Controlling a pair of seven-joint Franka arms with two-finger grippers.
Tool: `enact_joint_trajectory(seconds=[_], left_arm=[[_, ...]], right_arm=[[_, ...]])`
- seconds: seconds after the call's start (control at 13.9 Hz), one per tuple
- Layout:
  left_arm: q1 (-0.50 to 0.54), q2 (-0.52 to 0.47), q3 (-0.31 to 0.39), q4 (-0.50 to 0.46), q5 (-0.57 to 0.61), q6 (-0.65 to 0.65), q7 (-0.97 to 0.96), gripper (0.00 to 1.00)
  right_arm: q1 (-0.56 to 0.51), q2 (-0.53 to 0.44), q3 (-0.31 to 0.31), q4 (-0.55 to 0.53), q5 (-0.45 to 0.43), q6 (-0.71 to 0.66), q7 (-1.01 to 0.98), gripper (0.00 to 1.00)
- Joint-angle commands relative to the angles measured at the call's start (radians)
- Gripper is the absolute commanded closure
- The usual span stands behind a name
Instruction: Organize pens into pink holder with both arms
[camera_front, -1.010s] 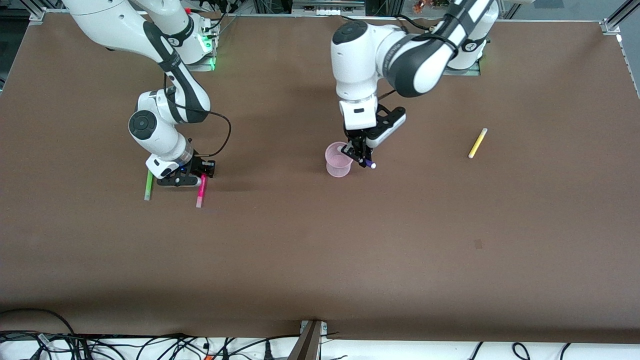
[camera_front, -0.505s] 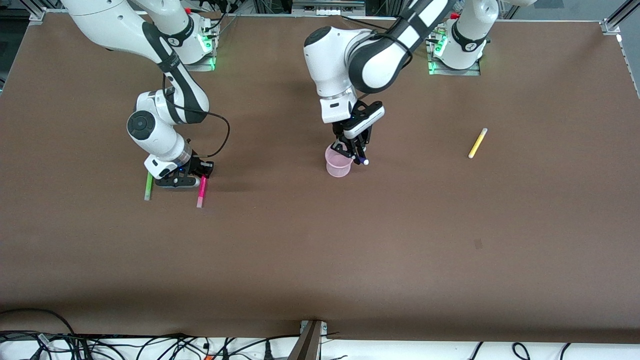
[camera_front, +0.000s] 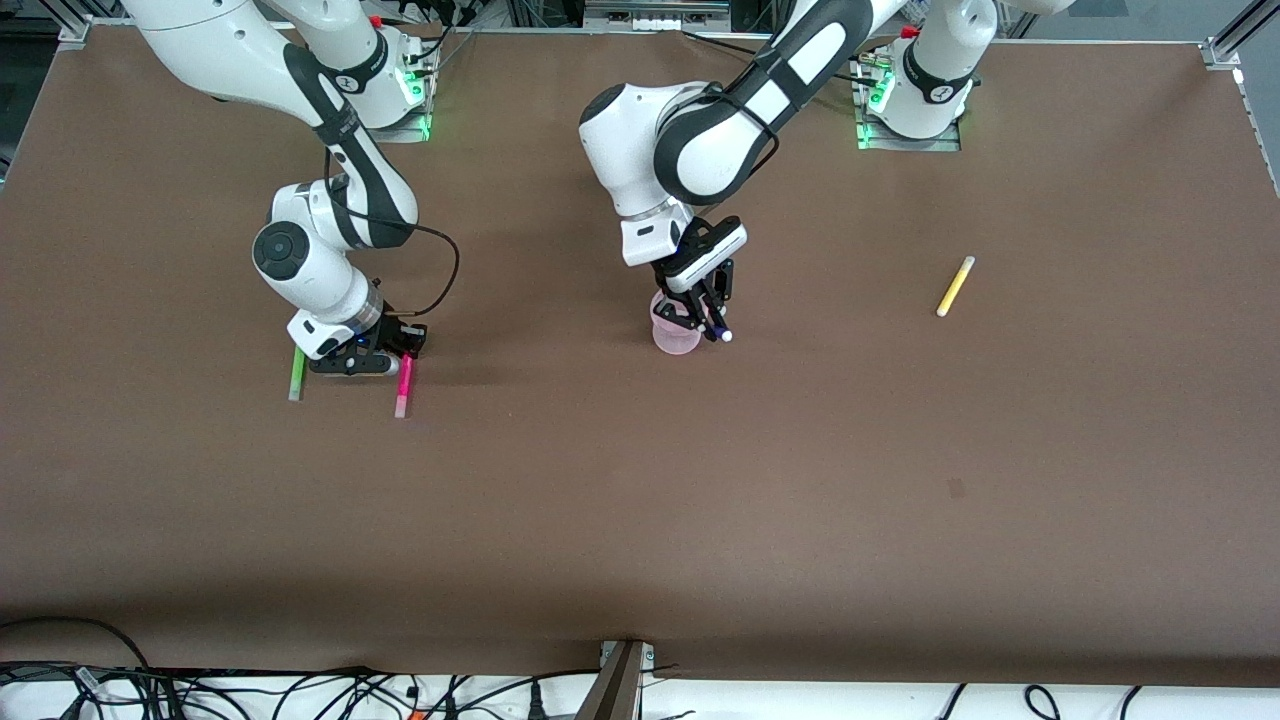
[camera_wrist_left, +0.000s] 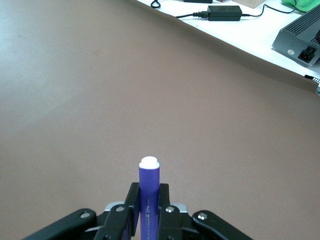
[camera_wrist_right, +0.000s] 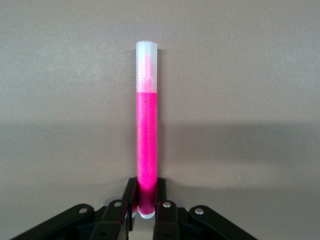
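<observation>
My left gripper (camera_front: 706, 316) is shut on the dark purple pen (camera_front: 716, 326) and holds it tilted right over the rim of the pink holder (camera_front: 672, 339), white tip pointing toward the front camera. In the left wrist view the purple pen (camera_wrist_left: 149, 192) sticks out between the fingers of that gripper (camera_wrist_left: 148, 202); the holder is out of view there. My right gripper (camera_front: 401, 357) is low at the table, shut on one end of the magenta pen (camera_front: 403, 386), which lies flat. The right wrist view shows that pen (camera_wrist_right: 147, 145) in the gripper (camera_wrist_right: 146, 200).
The light green pen (camera_front: 297, 373) lies beside the right gripper, toward the right arm's end of the table. The yellow pen (camera_front: 955, 286) lies alone toward the left arm's end. Cables run along the table's front edge.
The left gripper has come down, keeping the purple pen at the holder's rim. The right gripper has stayed at the magenta pen.
</observation>
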Motion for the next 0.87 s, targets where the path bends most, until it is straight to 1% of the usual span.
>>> enact_joint_trajectory(seconds=[0.0,0.14,0.22,0.29,0.43,0.51,0.58,0.65,0.72,0.79], left_arm=[[-0.071,0.045,0.036,0.057,0.029,-0.059,-0.013,1.0],[-0.091,0.045,0.053,0.057,0.027,-0.062,-0.019,1.0],[-0.091,0.045,0.053,0.057,0.027,-0.062,-0.021,0.9],[-0.093,0.047,0.053,0.057,0.027,-0.066,-0.021,0.73],[-0.093,0.045,0.055,0.057,0.027,-0.066,-0.018,0.42],[-0.091,0.045,0.055,0.057,0.029,-0.068,-0.015,0.24],[-0.091,0.042,0.055,0.057,0.029,-0.071,-0.009,0.04],[-0.088,0.036,0.055,0.061,0.027,-0.08,0.007,0.02],[-0.08,0.033,0.053,0.078,0.026,-0.08,0.033,0.0],[-0.076,0.018,0.055,0.098,0.017,-0.082,0.071,0.0]], right_arm=[[-0.005,-0.022,0.003,0.073,0.003,-0.139,0.0,0.88],[-0.005,-0.027,-0.001,0.154,0.005,-0.279,0.004,0.88],[-0.005,-0.027,-0.003,0.187,0.005,-0.333,0.004,0.88],[-0.005,-0.027,-0.003,0.219,0.005,-0.382,0.006,0.88],[-0.005,-0.025,-0.01,0.289,0.005,-0.494,0.007,0.88],[-0.008,-0.021,-0.01,0.332,0.005,-0.564,0.01,0.88],[-0.017,-0.018,-0.01,0.371,0.005,-0.626,0.012,0.88],[-0.024,-0.018,-0.01,0.403,0.015,-0.679,0.012,0.88],[-0.025,-0.018,-0.01,0.432,0.046,-0.727,0.009,0.88],[-0.03,-0.018,-0.012,0.461,0.066,-0.773,0.009,0.88]])
